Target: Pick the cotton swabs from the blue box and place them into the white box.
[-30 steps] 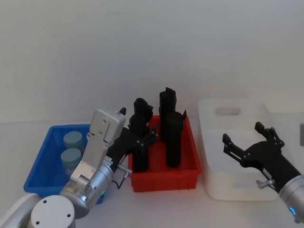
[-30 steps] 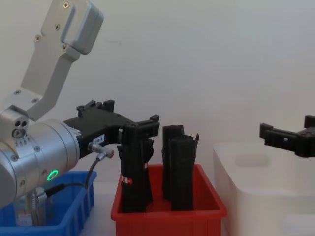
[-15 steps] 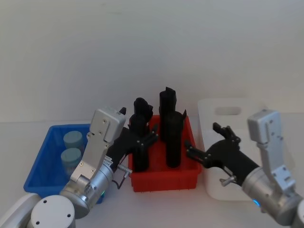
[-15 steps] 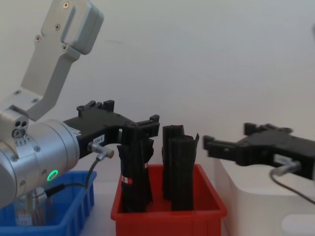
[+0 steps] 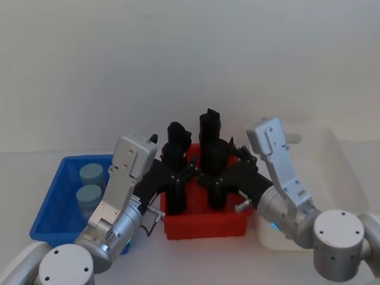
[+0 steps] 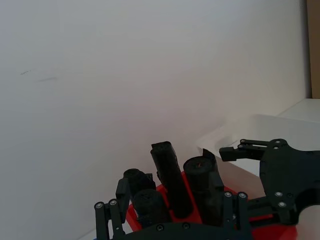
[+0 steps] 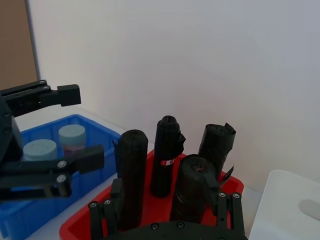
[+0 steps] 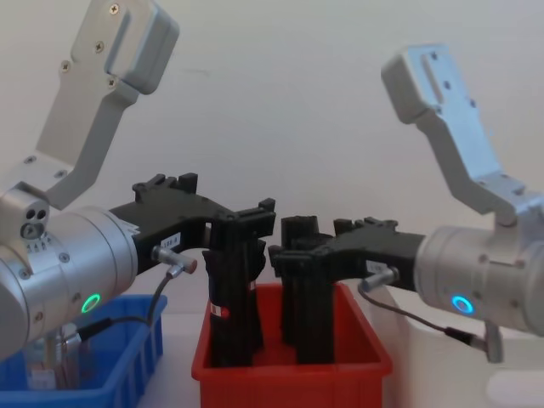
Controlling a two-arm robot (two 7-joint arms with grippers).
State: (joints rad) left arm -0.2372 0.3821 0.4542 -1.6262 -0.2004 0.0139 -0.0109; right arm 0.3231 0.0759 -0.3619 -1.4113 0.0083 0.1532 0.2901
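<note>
Left gripper point(image 8: 223, 197) and right gripper point(image 8: 310, 240) (both spread wide) among matte black rolled cylinders point(image 5: 209, 127)

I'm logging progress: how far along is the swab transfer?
No transfer looks done yet: two cotton swabs sit in the blue box. Nothing is in hand; the left gripper and right gripper hover open and empty over the red bin of black rolls. Left: carry each tub to the white box.

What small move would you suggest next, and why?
Probably shift the left gripper leftward over the blue box: it and the right gripper hang open above the red bin, while the cotton swabs sit untouched in the blue box.
</note>
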